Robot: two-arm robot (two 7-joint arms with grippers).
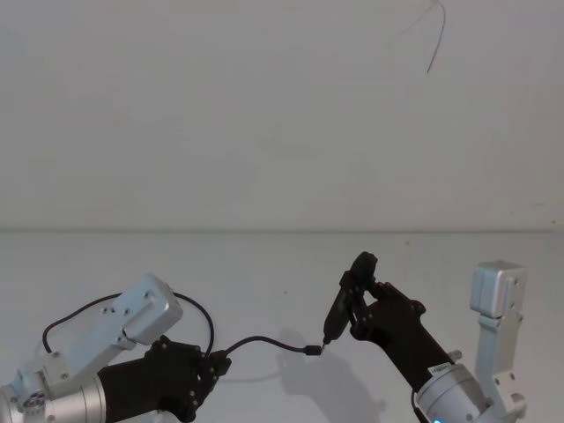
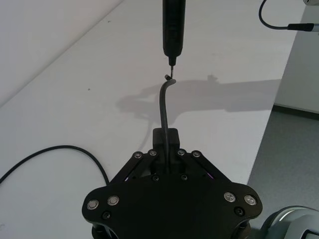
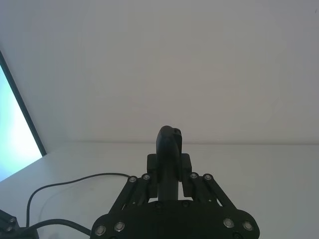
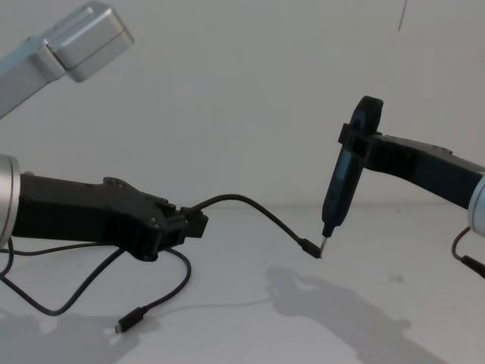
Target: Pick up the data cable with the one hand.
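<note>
My left gripper (image 4: 198,224) is shut on the data cable (image 4: 250,205), a thin black lead, and holds it above the white table. From the fingers the cable arcs out to a small plug (image 4: 309,248) hanging in the air. Its other end droops to a plug (image 4: 129,324) lying on the table. In the left wrist view the cable (image 2: 163,104) rises out of the closed left gripper (image 2: 166,137). My right gripper (image 4: 367,140) is shut on a black pen-shaped tool (image 4: 341,182), upright, its metal tip just beside the hanging plug. The head view shows both grippers (image 1: 216,363) (image 1: 366,308).
The white table (image 1: 264,264) runs back to a plain white wall. In the left wrist view the table's edge (image 2: 259,149) drops to grey floor. A silver link of the right arm (image 1: 498,300) stands at the right. A thin dark strand (image 1: 436,40) hangs on the wall.
</note>
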